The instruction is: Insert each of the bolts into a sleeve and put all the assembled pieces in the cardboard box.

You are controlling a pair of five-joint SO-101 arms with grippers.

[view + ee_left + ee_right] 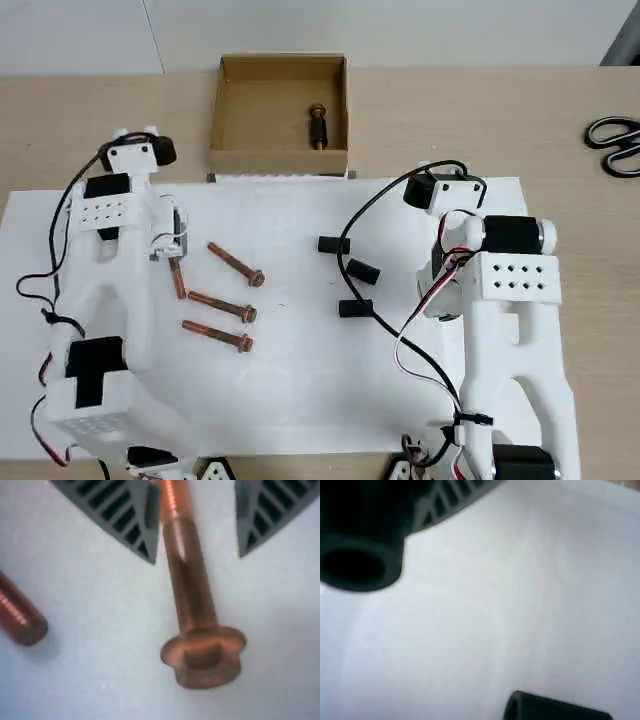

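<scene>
Copper bolt [192, 605] lies inside spread left claw [195, 557]; right claw [447, 500] grip unclear, black sleeve [357, 555] beside it.

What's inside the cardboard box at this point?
One bolt fitted in a black sleeve lies in the cardboard box near a side wall. The rest of the visible floor is bare; the near wall may hide a thin strip.

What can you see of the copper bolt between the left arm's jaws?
The copper-coloured metal bolt has a smooth shank, thread toward its tip and a flanged hex head. It lies flat on the white sheet between the open jaws of the left gripper; whether one jaw touches it is unclear.
</scene>
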